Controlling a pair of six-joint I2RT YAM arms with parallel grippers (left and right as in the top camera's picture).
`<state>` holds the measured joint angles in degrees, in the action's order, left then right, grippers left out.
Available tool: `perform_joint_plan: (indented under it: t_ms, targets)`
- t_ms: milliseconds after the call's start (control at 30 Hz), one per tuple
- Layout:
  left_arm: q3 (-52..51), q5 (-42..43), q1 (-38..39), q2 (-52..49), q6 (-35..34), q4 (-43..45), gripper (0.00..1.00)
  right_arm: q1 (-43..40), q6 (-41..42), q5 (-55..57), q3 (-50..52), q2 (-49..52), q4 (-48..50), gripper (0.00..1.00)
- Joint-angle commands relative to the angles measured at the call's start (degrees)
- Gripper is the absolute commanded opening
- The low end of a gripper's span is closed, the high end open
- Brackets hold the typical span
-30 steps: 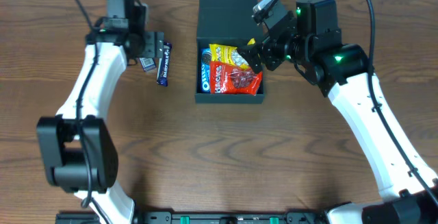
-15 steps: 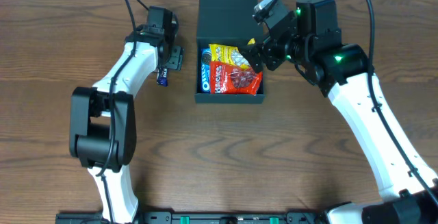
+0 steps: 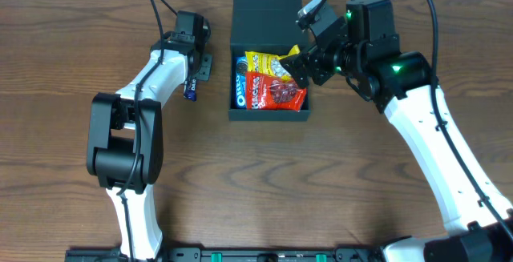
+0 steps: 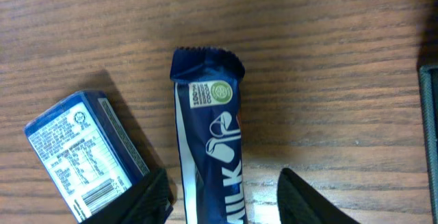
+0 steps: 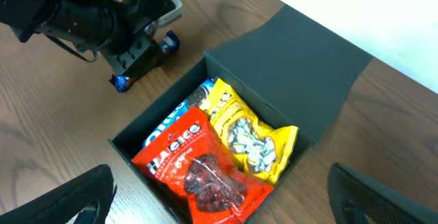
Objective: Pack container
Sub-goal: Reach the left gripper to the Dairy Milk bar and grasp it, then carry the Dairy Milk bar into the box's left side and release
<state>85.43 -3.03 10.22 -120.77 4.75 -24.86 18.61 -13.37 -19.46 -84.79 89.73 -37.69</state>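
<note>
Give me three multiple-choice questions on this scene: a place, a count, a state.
1. Relative to the dark teal-green square matte box, the dark blue wrapped chocolate bar lies: A inside; B outside, on the wooden table to its left; C under it.
2. Count of snack packets inside the box: A one; B three; C five.
3. The box's hinged lid is: A open; B shut; C missing.
Answers: B, the bar rests on bare wood; B, blue, yellow and red ones show; A, the lid lies folded back.
</note>
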Motion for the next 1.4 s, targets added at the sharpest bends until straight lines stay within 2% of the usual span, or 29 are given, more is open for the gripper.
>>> perform_joint_plan:
  t_ms: [0,267,567,833,967,1067,1233,1367]
  targets:
    - [1.31,-0.61,-0.63,-0.85,0.42,1.01,0.48,-0.33,0.92,0.17,-0.28,-0.15,-0.02,0.99]
    - [1.31,-0.55,-1.64,-2.16,0.42,1.64,0.43,-0.33,0.92,0.26,-0.26,-0.15,0.04,0.99]
    - [1.31,-0.35,-1.57,-3.63,0.15,1.60,0.42,-0.33,0.92,1.70,-0.28,-0.15,0.15,0.99]
    - [1.31,-0.37,-1.62,-3.63,-0.35,1.60,0.18,-0.33,0.92,1.70,-0.28,-0.15,0.17,0.99]
    - [1.31,-0.37,-1.62,-3.63,-0.72,1.60,0.15,-0.33,0.92,1.97,-0.28,-0.15,0.22,0.99]
    - [1.33,-0.39,-1.62,-3.41,-0.70,1.33,0.13,-0.35,1.27,6.34,-0.28,-0.15,0.33,0.99]
    - [2.58,-0.44,-1.57,-1.03,-1.81,-0.33,0.06,-1.77,7.78,15.72,-0.28,-0.15,0.39,0.99]
    - [5.05,-0.37,-1.46,2.12,-2.23,-2.75,0.06,-3.50,10.88,19.23,-0.28,-0.15,0.39,0.99]
